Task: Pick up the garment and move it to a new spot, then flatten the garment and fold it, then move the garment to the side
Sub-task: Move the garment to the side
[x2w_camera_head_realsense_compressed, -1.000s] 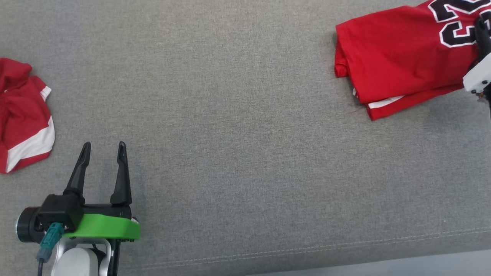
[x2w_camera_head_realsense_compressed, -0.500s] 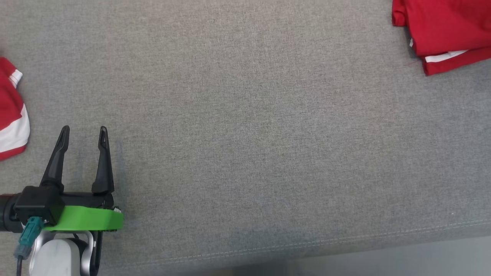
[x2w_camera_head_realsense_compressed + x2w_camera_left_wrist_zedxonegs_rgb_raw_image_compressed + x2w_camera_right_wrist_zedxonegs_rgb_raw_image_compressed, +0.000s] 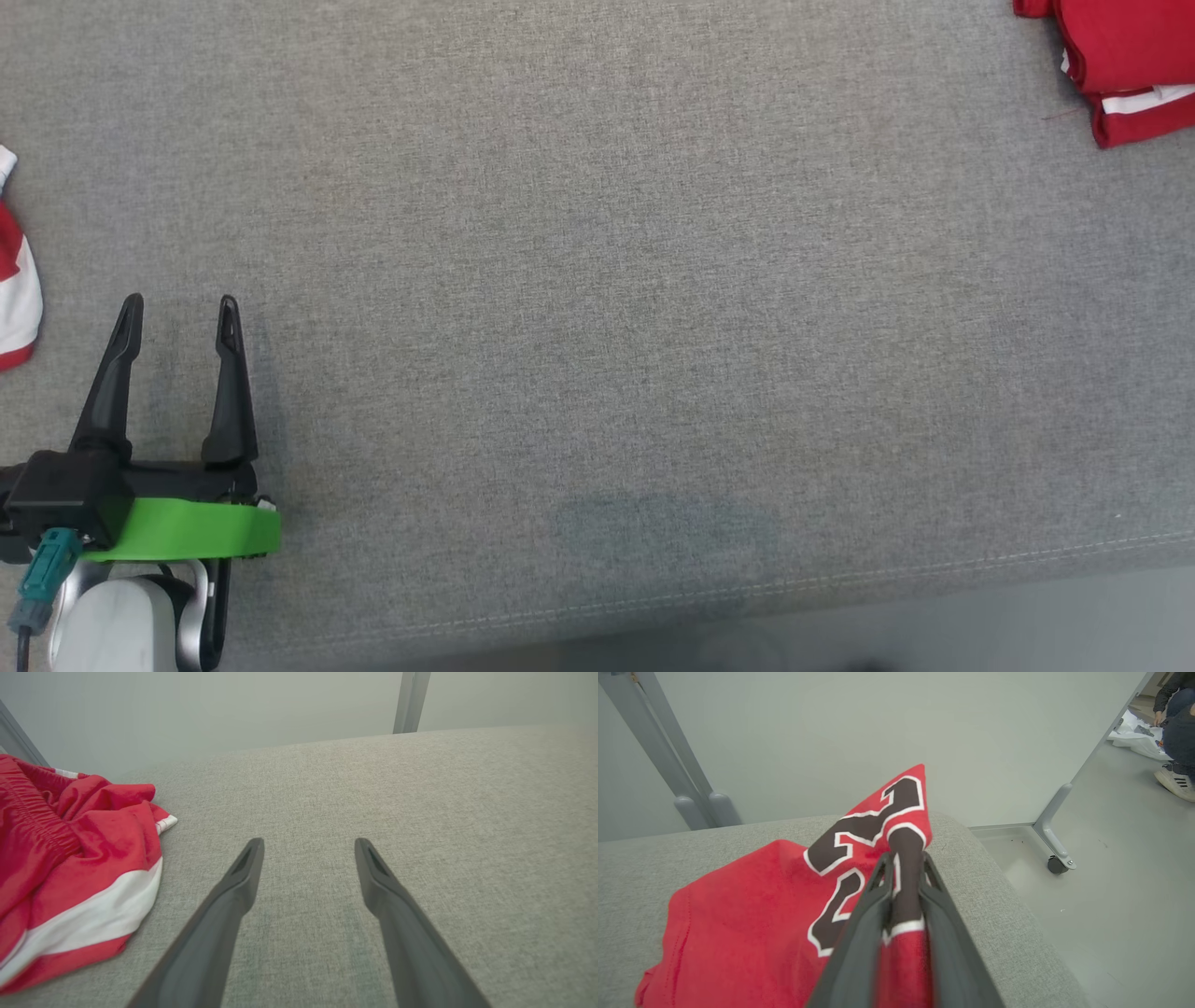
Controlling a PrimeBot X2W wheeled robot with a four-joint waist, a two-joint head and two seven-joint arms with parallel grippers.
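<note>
Nearest the robot, the left gripper (image 3: 179, 303) hovers over the near left part of the grey cushion (image 3: 597, 280). Its two dark fingers are spread wide with nothing between them, and they lie just inside the stitched seam (image 3: 840, 579) along the near edge. The left wrist view confirms the gap, with bare fabric between the fingertips.

Just left of that gripper, at the cushion's left edge, lie crumpled red shorts (image 3: 70, 858) with a white band. The head view catches a sliver of them. The left wrist view shows the gathered waistband and the folds, apart from the near finger.

The middle of the cushion is bare weave.

Farther off, a corner of the red jersey (image 3: 1134, 37) shows at the cushion's far right in the head view, folded, with a white trim line along its lower layer. The right wrist view supplies the rest. The jersey lies at the cushion's rounded right end, black-and-white numerals facing up. The right gripper (image 3: 906, 858) has its fingers pressed close on a raised fold of it, and the cloth rises to a peak past the fingertips.

Beyond the cushion, that view shows a pale partition, its castor foot (image 3: 1057, 863) on the grey floor, and a crouching person (image 3: 1176, 728) at the far right.
</note>
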